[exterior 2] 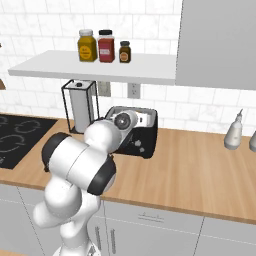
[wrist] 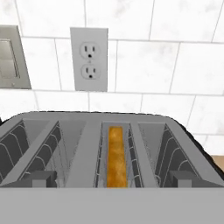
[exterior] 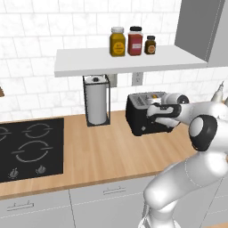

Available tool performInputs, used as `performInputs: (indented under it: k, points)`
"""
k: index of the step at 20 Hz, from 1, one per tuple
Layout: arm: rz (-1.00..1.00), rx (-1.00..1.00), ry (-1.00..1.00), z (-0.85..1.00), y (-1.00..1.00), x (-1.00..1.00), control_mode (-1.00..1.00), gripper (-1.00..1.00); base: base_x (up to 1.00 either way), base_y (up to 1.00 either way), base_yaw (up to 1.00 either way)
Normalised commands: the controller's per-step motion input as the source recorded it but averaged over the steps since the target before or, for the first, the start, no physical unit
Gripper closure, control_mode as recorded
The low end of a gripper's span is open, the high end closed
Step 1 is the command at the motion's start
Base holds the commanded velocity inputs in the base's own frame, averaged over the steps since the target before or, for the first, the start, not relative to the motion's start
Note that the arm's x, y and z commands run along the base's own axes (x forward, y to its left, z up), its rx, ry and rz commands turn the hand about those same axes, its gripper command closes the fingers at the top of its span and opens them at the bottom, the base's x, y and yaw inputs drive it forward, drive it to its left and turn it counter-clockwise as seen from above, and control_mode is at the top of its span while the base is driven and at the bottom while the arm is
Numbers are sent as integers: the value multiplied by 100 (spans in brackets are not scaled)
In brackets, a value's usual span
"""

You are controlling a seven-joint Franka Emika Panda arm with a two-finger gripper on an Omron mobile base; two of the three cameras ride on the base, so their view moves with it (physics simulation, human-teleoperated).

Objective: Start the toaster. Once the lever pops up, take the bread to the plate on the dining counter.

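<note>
Toaster (exterior: 144, 116) sits at centre right of the left base view, on the wood-topped bench (exterior: 102, 153), pushed back near the tiled wall below the shelf (exterior: 129, 60). A wall outlet (wrist: 89, 59) is at upper left of the hand view, directly behind it; likely the reason for that spot.

End effector (exterior: 153, 113) hovers at the toaster's near side, about level with its top. Its fingertips show at the lower left and lower right of the hand view, so I judge the jaws spread wide with nothing between them.

Bread (wrist: 115, 155) is in the toaster, standing on edge in the slot right of centre in the hand view. One narrow golden-brown strip of crust faces up. Its long axis runs from the bottom of the frame toward the wall, along the slot. Slots at the left look empty.

Two grey tabs at the lower left and lower right of the hand view are the gripper's own fingers. Judgement: the start step is in hand, and the camera's aim down over the slots suits a push on a near-side lever.

Paper towel holder (exterior: 96, 101) stands just left of the toaster; cooktop (exterior: 29, 147) at far left.
</note>
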Motion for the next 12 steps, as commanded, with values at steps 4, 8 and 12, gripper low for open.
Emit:
performInputs:
  k: [4,8,12]
  points:
    - [0,1,6,0,0,6,-100,-100,0,0,0]
    - [0,3,5,-2,0,0,-100,-100,0,0,0]
    - [0,0,1,-14,0,0,-100,-100,0,0,0]
